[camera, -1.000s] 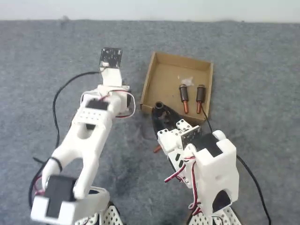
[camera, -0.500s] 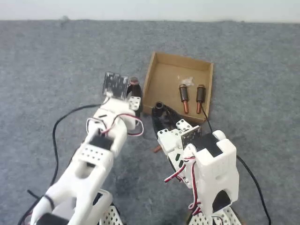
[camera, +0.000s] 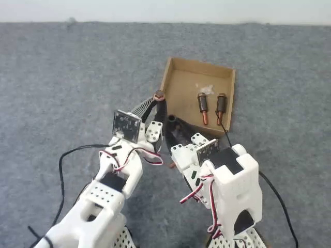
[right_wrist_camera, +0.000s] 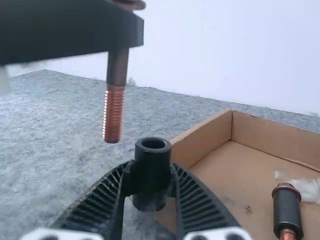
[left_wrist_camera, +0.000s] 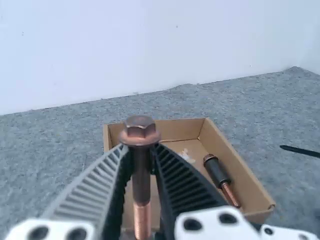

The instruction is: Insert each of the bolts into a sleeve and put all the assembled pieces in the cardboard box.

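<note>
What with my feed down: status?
Left gripper shut on copper hex bolt. Right gripper shut on black cylindrical sleeve. Bolt tip above sleeve, offset, not inserted. Nothing between.

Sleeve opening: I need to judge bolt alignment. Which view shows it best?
Right wrist view: the sleeve stands upright in the right pincer, bore open upward, the bolt tip hanging above and to one side. The high view gives its dark rim beside the cardboard box.

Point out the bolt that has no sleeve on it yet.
The bolt gripped upright in the left hand: its copper shank is bare. The other two, lying in the cardboard box, already wear black sleeves.
</note>
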Available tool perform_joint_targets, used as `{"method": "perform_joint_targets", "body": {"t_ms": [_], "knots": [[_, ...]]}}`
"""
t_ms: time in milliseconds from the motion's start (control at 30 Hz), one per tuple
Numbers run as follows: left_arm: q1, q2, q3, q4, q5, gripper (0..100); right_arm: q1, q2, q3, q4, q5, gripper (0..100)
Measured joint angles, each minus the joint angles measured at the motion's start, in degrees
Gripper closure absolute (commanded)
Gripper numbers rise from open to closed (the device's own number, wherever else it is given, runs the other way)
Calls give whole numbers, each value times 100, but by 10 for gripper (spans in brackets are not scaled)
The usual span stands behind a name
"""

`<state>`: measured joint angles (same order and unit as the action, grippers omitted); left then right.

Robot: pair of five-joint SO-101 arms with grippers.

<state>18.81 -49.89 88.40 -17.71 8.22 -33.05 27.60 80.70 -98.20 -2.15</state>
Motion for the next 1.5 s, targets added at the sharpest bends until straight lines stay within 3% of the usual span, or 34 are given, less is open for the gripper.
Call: {"method": "perform_joint_targets", "body": {"t_ms": [167, 367, 467, 567, 767, 900, 1133, 1300, 1500], "knots": [[0, -607, 97, 193, 132, 990, -185, 0, 0, 35, 18, 992], [-44, -1574, -35, 1837, 1389, 990, -176, 0, 0, 35, 18, 992], [-97, -2110, -141, 2611, 1503, 990, -176, 0, 0, 35, 18, 992], [-79, -2488, -141, 2866, 1538, 990, -185, 0, 0, 53, 18, 992], [-79, -2708, -105, 2743, 1538, 990, -290, 0, 0, 290, 18, 992], [-79, -2549, 220, 2013, 1002, 990, -273, 0, 35, 308, 18, 992], [-79, -1257, 220, 923, 897, 990, -308, 0, 44, 308, 18, 992], [-79, -378, -44, 818, 897, 990, -316, 0, 62, 308, 18, 992], [-18, -334, -53, 800, 870, 990, -316, 0, 62, 308, 18, 992]]}}
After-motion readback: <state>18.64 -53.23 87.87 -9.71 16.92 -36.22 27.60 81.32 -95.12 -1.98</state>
